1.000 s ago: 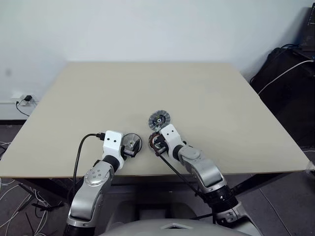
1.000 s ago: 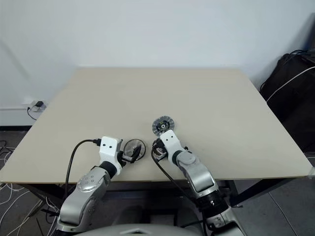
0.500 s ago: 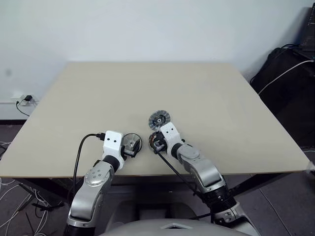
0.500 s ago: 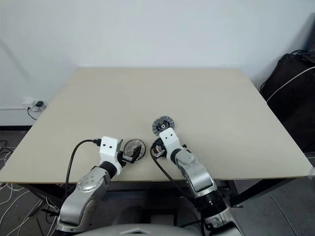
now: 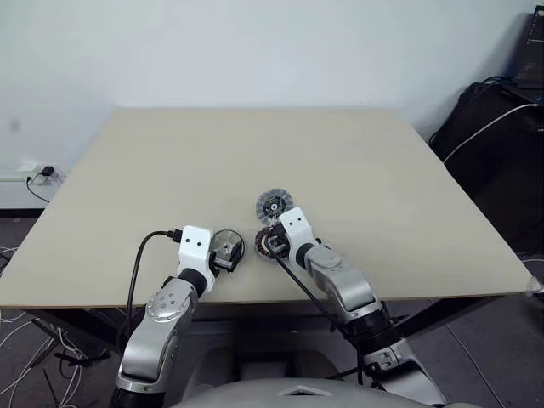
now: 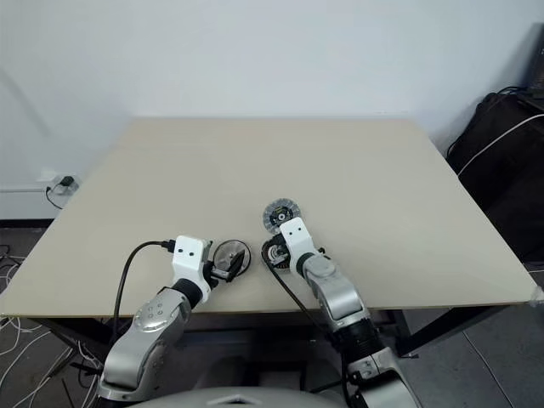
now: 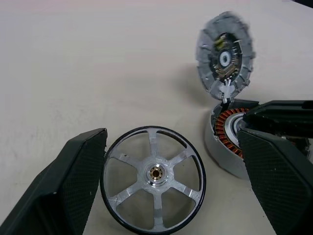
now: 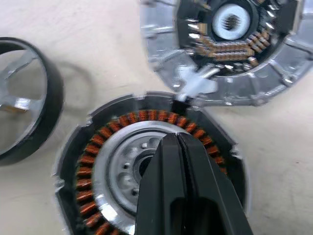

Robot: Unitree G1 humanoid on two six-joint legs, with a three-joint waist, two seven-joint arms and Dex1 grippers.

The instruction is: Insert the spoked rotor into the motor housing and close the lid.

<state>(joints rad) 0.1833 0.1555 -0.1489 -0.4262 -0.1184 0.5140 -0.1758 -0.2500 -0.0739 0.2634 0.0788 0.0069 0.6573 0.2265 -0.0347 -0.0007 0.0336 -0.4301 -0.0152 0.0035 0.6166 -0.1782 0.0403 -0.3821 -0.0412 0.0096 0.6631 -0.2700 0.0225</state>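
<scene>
Beige table [image 5: 357,161]: rotor [image 7: 153,177], housing [image 8: 117,147], lid [image 7: 226,55].

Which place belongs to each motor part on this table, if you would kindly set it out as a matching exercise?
Things:
1. black-rimmed silver spoked rotor
2. round copper-wound motor housing
3. round silver-grey metal lid

Places:
A. under the tip of the shut right end effector
B. lying open on the beige table, joined to the housing's rim
C. between the fingers of the open left end effector

Pairs: 1-C, 2-A, 3-B
</scene>
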